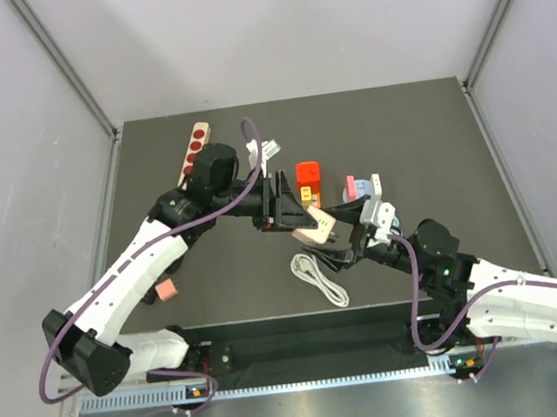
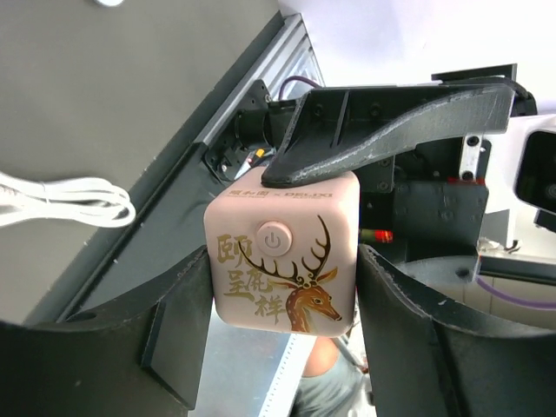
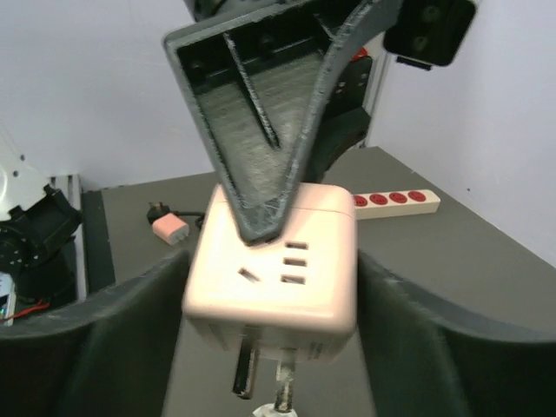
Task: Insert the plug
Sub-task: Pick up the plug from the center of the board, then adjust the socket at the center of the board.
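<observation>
The red plug [image 1: 308, 175] is a small cube standing on the dark table just behind both grippers; neither wrist view shows it. A pink socket cube [image 1: 313, 227] with a deer print [image 2: 282, 252] and two metal prongs [image 3: 261, 369] hangs above the table. My left gripper [image 1: 303, 216] [image 2: 285, 265] is shut on two opposite sides of it. My right gripper [image 1: 337, 244] [image 3: 271, 274] has its fingers against two other sides. Each wrist view shows the other gripper's finger lying over the cube's top face.
A beige power strip [image 1: 191, 150] [image 3: 395, 201] with red sockets lies at the back left. A pink charger [image 1: 167, 290] [image 3: 169, 229] lies at the front left. A coiled white cable [image 1: 320, 279] [image 2: 61, 200] lies under the grippers. Small adapters [image 1: 362, 187] sit right of the red plug.
</observation>
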You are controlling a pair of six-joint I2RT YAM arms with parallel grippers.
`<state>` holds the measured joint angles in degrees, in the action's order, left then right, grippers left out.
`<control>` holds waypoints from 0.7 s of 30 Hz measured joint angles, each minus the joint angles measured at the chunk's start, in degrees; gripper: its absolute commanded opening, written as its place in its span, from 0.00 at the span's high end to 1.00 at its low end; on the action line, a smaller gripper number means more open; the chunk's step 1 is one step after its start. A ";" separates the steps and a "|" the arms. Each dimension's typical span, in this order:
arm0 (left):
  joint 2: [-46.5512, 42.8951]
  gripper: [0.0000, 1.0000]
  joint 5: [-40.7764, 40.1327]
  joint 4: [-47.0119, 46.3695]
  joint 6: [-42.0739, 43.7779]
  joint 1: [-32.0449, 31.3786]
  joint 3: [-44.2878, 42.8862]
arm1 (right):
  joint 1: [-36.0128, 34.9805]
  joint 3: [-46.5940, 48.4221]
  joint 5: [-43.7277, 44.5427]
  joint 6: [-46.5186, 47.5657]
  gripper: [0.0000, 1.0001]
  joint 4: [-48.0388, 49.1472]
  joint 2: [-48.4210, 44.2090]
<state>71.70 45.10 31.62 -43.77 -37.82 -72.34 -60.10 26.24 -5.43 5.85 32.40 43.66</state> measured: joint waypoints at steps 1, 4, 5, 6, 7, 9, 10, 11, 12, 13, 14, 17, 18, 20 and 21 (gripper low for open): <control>0.17 1.00 0.26 -0.46 0.66 0.39 0.17 | 0.02 0.00 0.07 -0.37 0.09 -0.24 -0.02; 0.57 1.00 -1.29 -0.17 5.64 2.14 0.17 | -0.07 0.00 -0.48 -1.27 0.00 -2.14 -1.38; 0.57 1.00 -2.60 0.72 8.41 3.34 -0.13 | -0.07 0.02 -0.28 -1.73 0.00 -3.23 -2.43; 0.68 1.00 -4.57 2.27 11.39 4.68 -0.96 | 0.00 0.00 -0.15 -2.54 0.00 -4.31 -3.69; 1.09 1.00 -7.41 4.00 14.29 6.34 -2.38 | 0.00 -0.09 -0.24 -3.56 0.00 -5.05 -5.22; 3.21 1.00 -13.03 6.82 19.45 11.19 -6.45 | -0.07 -0.92 -0.17 -5.62 0.00 -5.40 -9.29; 4.72 1.00 -17.35 7.50 21.94 13.75 -8.55 | -0.07 -1.84 0.04 -6.73 0.00 -5.40 -11.67; 6.03 1.00 -21.68 7.54 24.24 15.45 -9.84 | -0.07 -2.62 0.46 -7.69 0.00 -5.38 -13.70; 7.63 1.00 -27.02 7.32 26.88 17.40 -10.99 | -0.07 -3.69 1.14 -8.81 0.00 -5.40 -16.37; 9.18 1.00 -32.33 7.06 29.27 19.23 -11.54 | -0.07 -4.66 1.84 -9.92 0.00 -5.42 -18.71; 10.95 1.00 -37.24 7.02 31.36 21.16 -11.82 | -0.07 -5.35 2.64 -10.93 0.00 -5.53 -20.72; 17.22 1.00 -48.37 6.88 35.54 26.58 -12.55 | -0.07 -6.08 5.33 -13.20 0.00 -6.69 -24.15; 19.02 1.00 -51.06 6.88 36.30 28.15 -12.83 | -0.07 -6.08 5.95 -13.62 0.00 -6.82 -24.57; 23.85 1.00 -56.63 6.97 37.35 32.52 -14.25 | -0.07 -6.08 8.15 -14.51 0.00 -7.17 -25.00; 26.18 1.00 -59.12 6.99 37.68 34.49 -15.26 | -0.07 -6.08 9.22 -14.84 0.00 -7.37 -24.92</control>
<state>97.89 -14.02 38.61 -6.09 -3.33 -87.59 -60.16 20.16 3.79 -8.99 25.04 18.74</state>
